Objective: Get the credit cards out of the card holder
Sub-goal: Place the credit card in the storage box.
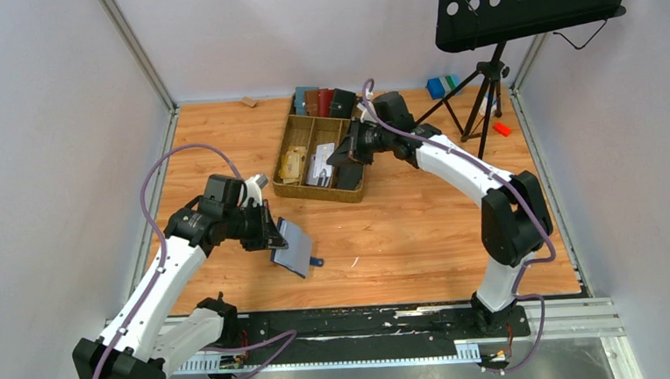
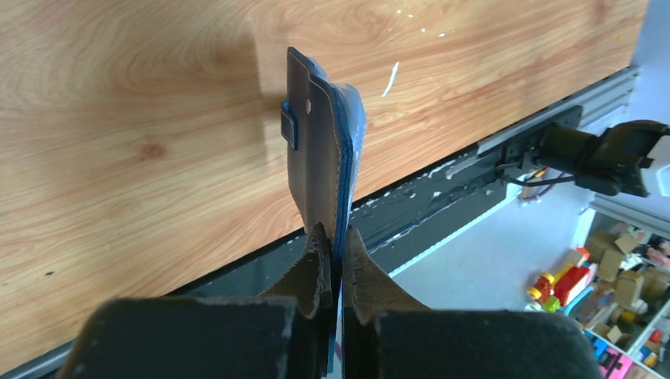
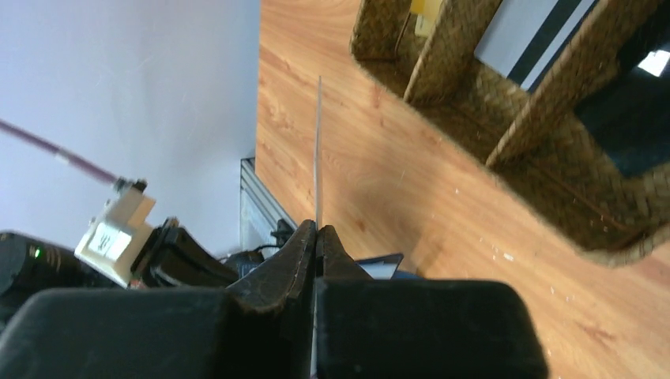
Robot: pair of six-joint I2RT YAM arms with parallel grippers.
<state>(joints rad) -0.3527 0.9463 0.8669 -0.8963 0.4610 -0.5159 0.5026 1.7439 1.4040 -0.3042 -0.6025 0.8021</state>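
Observation:
The navy-blue card holder hangs tilted above the front of the table, its little tab at the lower corner. My left gripper is shut on one edge of it. From the left wrist I see the card holder edge-on, pinched in my left gripper. My right gripper hovers at the wicker basket, shut on a thin credit card that stands edge-on out of the right gripper. Tan cards and a white card lie in the basket.
Teal, brown, red and black holders stand at the basket's far end. A music stand on a tripod is at the back right, with a blue block and a red piece nearby. A small wooden block lies at the back.

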